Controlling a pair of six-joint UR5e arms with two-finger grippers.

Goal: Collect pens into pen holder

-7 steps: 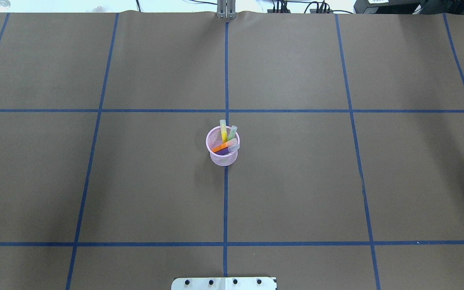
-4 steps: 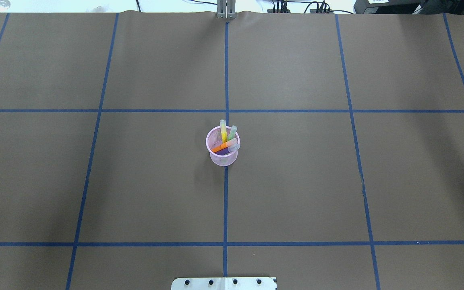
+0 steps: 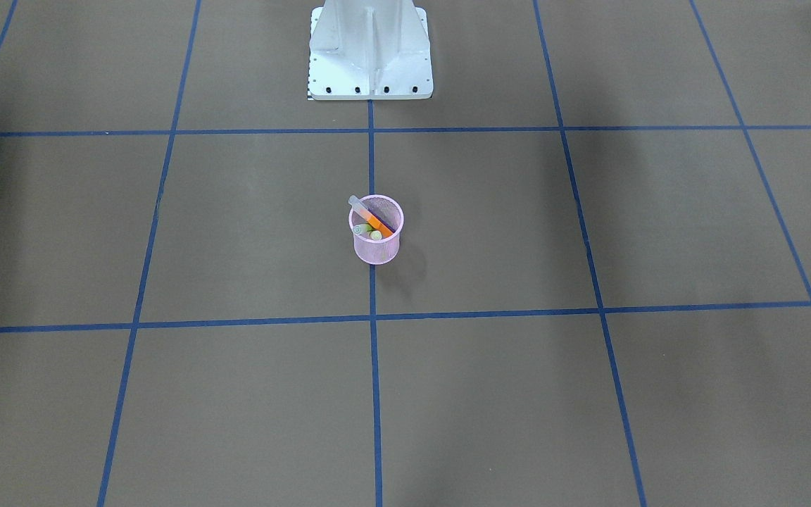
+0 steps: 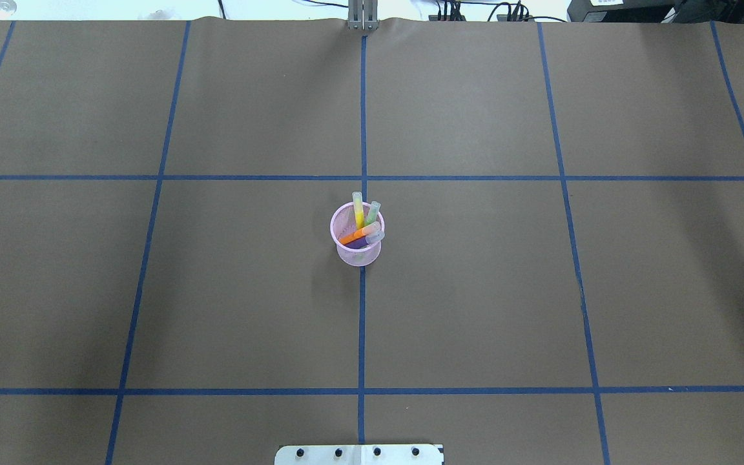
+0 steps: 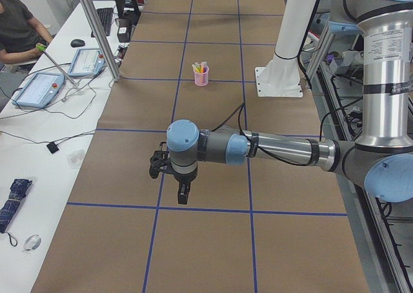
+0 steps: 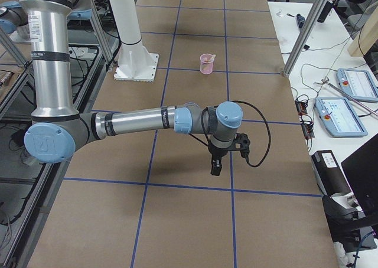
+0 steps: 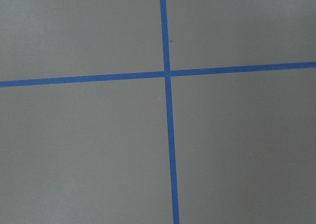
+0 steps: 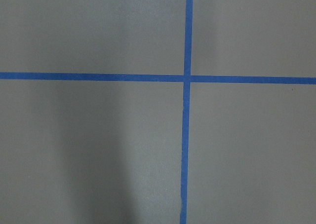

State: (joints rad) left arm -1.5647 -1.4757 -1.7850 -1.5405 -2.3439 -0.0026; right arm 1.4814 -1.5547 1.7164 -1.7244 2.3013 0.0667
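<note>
Pen holder (image 4: 357,253) upright, middle of surface (image 4: 475,290); yellow, green, orange, purple pens (image 4: 359,216) inside, lower ends blurred behind mesh. Left end effector (image 5: 184,193), right end effector (image 6: 217,164) well apart from it, shown in side views only: jaw gap cannot be told, probably empty-handed.

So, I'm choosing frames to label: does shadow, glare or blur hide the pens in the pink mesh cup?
Overhead exterior: sharp, no glare, four coloured pens distinct in the small round pink wire-mesh cup. Front-facing: soft cup shadow, pens bunched end-on. Side views: cup too small for detail. Wrist views: only brown paper-covered table, no glare.
</note>
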